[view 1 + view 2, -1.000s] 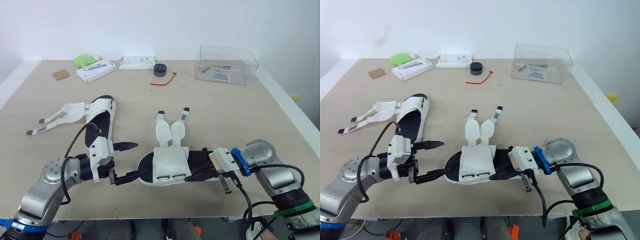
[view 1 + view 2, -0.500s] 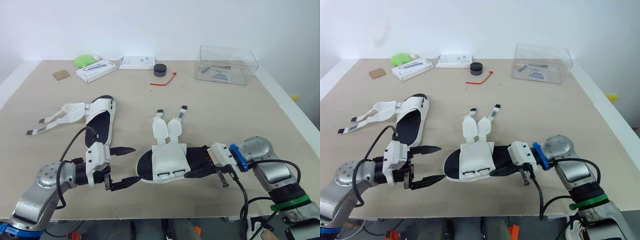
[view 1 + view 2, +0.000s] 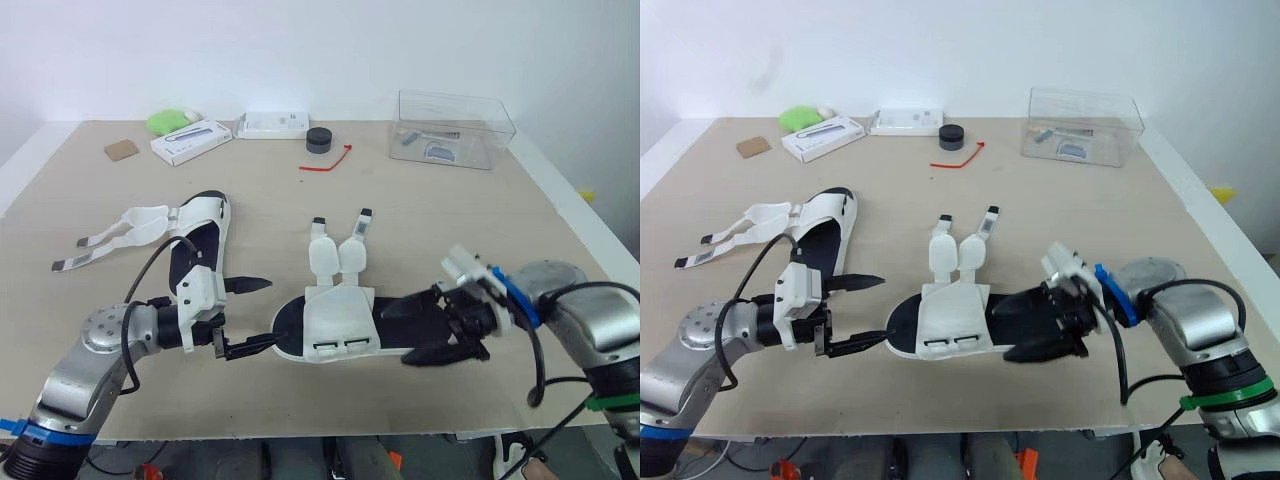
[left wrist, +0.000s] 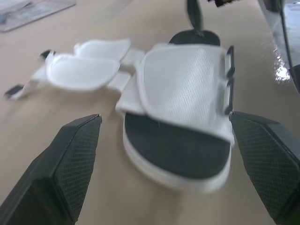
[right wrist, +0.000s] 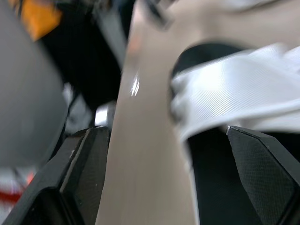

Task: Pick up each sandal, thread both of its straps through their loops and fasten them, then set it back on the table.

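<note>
A pale wooden table (image 3: 480,230) carries two white sandals with black footbeds. The near sandal (image 3: 340,322) lies flat close to the table's front edge, about midway along it, its length running parallel to that edge. Its two straps (image 3: 352,252) are unfastened. They lie flat on the table, pointing toward the far edge, their dark tips slightly apart.

The left gripper (image 3: 252,316) sits low over the table at the sandal's left end. Its jaws are wide open and hold nothing. The front fingertip is just beside the sole's rim, and I cannot tell whether it touches.

The right gripper (image 3: 395,336) reaches in from the other end. Its jaws are also spread wide. One finger lies over the black footbed and the other sits outside the sandal's front side, so the open jaws straddle that end without closing on it.

The second sandal (image 3: 205,225) lies flat toward the table's left edge, close to the left gripper. Its loose straps (image 3: 140,222) trail out toward that left edge.

Along the far edge are a clear plastic box (image 3: 455,128) near the far right corner, a small black round object (image 3: 319,139), a red cord (image 3: 327,160), two white boxes (image 3: 192,140), a green object (image 3: 170,121) and a brown square (image 3: 121,150).
</note>
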### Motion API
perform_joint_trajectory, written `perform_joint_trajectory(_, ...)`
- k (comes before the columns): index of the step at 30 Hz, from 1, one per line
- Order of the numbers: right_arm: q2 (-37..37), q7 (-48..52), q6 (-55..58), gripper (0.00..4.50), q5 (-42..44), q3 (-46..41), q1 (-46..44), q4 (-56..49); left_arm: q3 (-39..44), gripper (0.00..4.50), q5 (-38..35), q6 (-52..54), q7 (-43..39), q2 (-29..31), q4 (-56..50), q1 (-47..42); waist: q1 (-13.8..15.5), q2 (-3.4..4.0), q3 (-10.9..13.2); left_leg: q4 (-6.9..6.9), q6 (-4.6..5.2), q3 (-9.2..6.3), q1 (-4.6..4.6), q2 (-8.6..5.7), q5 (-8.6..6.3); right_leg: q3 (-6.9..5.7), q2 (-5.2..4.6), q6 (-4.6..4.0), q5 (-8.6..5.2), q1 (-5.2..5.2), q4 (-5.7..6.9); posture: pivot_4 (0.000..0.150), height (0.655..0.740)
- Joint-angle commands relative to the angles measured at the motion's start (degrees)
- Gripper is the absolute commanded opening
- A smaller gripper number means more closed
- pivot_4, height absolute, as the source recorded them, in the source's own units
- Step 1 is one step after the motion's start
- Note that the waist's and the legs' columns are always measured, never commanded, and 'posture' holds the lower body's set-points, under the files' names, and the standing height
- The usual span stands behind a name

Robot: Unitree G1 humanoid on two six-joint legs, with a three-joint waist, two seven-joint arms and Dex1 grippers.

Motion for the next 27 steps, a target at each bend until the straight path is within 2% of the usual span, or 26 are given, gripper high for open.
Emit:
perform_joint_trajectory(1, 5.9, -13.2, 11.8, 4.46, 2.0, -3.8, -8.6, 4.7, -2.6, 3.51, 2.0, -2.4, -4.7, 1.6, 1.3, -1.6, -0.1, -0.01, 0.0, 0.00, 0.01, -0.01, -0.01, 0.01, 0.03, 0.01, 0.13, -0.05, 0.06, -0.02, 0.01, 0.150, 0.7400)
perform_joint_trajectory(3, 10.3, -21.6, 18.8, 4.46, 0.9, -4.7, -13.3, 9.1, -3.5, 2.69, 3.9, -4.0, -5.9, 2.1, 3.5, -2.5, -0.1, -0.01, 0.0, 0.00, 0.01, -0.01, 0.02, 0.04, 0.04, 0.08, 0.33, -0.12, 0.09, -0.01, 0.01, 0.150, 0.7400)
perform_joint_trajectory(4, 12.0, -24.7, 21.7, 4.46, 0.8, -5.4, -15.0, 10.9, -3.7, 2.15, 4.4, -4.4, -6.3, 2.1, 4.3, -2.9, -0.1, -0.01, 0.0, 0.00, -0.01, -0.02, 0.02, 0.04, 0.06, 0.15, 0.39, -0.16, 0.11, -0.02, 0.01, 0.150, 0.7400)
perform_joint_trajectory(5, 13.9, -27.2, 23.5, 4.46, 0.5, -6.2, -16.8, 13.0, -3.8, 1.87, 4.9, -4.8, -6.8, 2.2, 5.3, -3.4, 0.0, -0.01, 0.0, 0.00, -0.01, -0.02, 0.00, 0.09, 0.07, 0.17, 0.46, -0.20, 0.14, -0.04, 0.02, 0.150, 0.7400)
perform_joint_trajectory(6, 15.2, -28.7, 25.0, 4.46, 0.4, -6.7, -18.1, 14.7, -3.9, 1.22, 5.3, -5.1, -7.1, 2.3, 6.2, -3.9, 0.0, -0.01, 0.0, -0.01, -0.01, -0.05, -0.06, 0.10, 0.07, 0.15, 0.48, -0.23, 0.14, -0.09, 0.02, 0.150, 0.7400)
perform_joint_trajectory(7, 16.1, -29.9, 25.8, 4.46, 0.2, -7.0, -19.1, 16.0, -4.0, 1.11, 5.7, -5.4, -7.5, 2.4, 7.0, -4.4, 0.3, 0.00, 0.0, -0.01, -0.01, -0.07, -0.07, 0.11, 0.07, 0.13, 0.49, -0.25, 0.12, -0.09, 0.02, 0.150, 0.7400)
perform_joint_trajectory(10, 17.4, -32.9, 28.0, 4.46, -1.2, -7.3, -20.9, 19.8, -4.1, 0.08, 7.0, -6.8, -8.1, 2.4, 9.3, -5.8, 0.3, 0.01, 0.0, -0.05, 0.03, -0.12, -0.37, 0.09, 0.03, 0.03, 0.30, -0.44, 0.12, -0.25, 0.02, 0.150, 0.7400)
perform_joint_trajectory(16, 17.6, -34.7, 30.2, 4.46, -3.3, -7.3, -24.0, 26.3, -4.8, 0.08, 8.6, -9.0, -8.9, 1.9, 10.8, -6.7, 0.2, 0.01, 0.0, 0.01, 0.07, -0.01, -1.02, -0.15, -0.02, 0.04, -0.02, -0.20, 0.21, -0.80, -0.02, 0.150, 0.7400)
perform_joint_trajectory(21, 16.1, -31.8, 30.8, 4.46, -4.4, -5.3, -25.3, 28.5, -5.2, 0.08, 8.3, -8.6, -8.4, 1.4, 9.3, -5.9, 0.2, 0.01, 0.0, 0.02, 0.09, 0.02, -1.14, -0.24, -0.03, 0.04, -0.11, -0.11, 0.26, -0.92, -0.03, 0.150, 0.7400)
perform_joint_trajectory(27, 21.1, -33.9, 31.6, 4.46, -5.8, -6.9, -28.9, 37.3, -5.8, 0.08, 7.6, -7.4, -8.4, 0.8, 7.3, -5.1, -0.1, 0.01, 0.0, 0.06, 0.09, 0.03, -1.10, -0.18, -0.02, 0.08, -0.01, -0.12, 0.32, -0.91, -0.02, 0.150, 0.7400)
